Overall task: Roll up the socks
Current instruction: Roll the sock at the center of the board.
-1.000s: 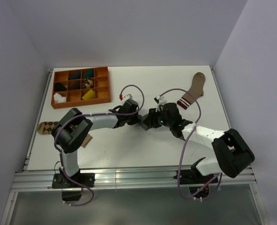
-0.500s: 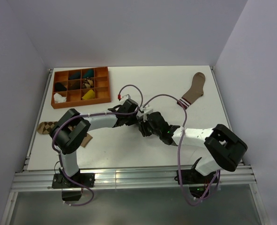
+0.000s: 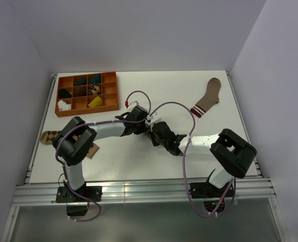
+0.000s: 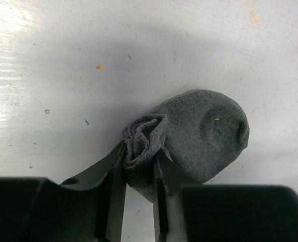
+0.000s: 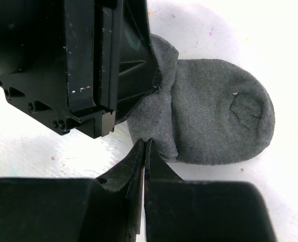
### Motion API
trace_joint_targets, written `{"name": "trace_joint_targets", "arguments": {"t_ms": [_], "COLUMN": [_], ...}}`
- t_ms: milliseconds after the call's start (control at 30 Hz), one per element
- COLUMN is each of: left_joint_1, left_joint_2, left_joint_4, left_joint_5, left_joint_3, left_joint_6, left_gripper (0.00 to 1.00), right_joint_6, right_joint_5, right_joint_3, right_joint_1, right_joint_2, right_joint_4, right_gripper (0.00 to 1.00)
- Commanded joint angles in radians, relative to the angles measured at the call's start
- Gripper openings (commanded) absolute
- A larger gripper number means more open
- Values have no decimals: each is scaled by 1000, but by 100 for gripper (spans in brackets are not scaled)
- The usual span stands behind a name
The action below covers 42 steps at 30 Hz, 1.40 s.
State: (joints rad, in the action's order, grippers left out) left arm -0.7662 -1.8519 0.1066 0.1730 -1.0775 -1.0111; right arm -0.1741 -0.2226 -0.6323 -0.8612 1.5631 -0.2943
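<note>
Only wrist views show left hand (image 4: 138, 161) pinching grey sock (image 4: 204, 133), seemingly rolled.

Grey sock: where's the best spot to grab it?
Probably the rounded free end of the grey sock, coming from the side away from the left end effector, which pinches the rolled end. The rounded end lies flat and uncovered.

White rectangular worktop (image 3: 189, 96), matte and scuffed, with small orange and blue specks up close. Plain pale lilac-grey walls (image 3: 138, 30) box it in at the back and both sides. Silver aluminium rail frame (image 3: 138, 191) runs along the near edge, with a grey floor strip (image 3: 138, 222) below it. Light is soft and even, with one glare patch in the left wrist view.
</note>
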Motion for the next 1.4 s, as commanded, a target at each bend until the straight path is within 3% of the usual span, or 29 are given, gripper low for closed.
{"name": "trace_joint_targets", "arguments": {"t_ms": [0,167,267,567,667,867,1367], "left_joint_1": [-10,1,2,5,5,5,5], "left_joint_2": [49,103,143,237,241,200,94], "left_joint_4": [45,15,-25,-136,-189,-214,-254], "left_joint_5": [26,43,49,60,36,5,-50], "left_joint_3": [20,54,83,165,182,172,129], "left_joint_6": [-3,-29,-40,-32,-14,-6,0], "left_gripper": [30,64,79,82,82,79,76], "right_joint_6": [-56,-151,-218,-470,-518,-603,-547], "right_joint_5": [49,282,452,888,953,1014,1003], "right_joint_3": [-7,32,37,68,62,72,2], "right_joint_1": [13,138,241,450,502,574,651], "right_joint_2": [26,-3,2,106,153,213,290], "right_joint_4": [11,-23,-45,-245,-281,-356,-214], "right_gripper": [0,0,0,0,0,0,0]}}
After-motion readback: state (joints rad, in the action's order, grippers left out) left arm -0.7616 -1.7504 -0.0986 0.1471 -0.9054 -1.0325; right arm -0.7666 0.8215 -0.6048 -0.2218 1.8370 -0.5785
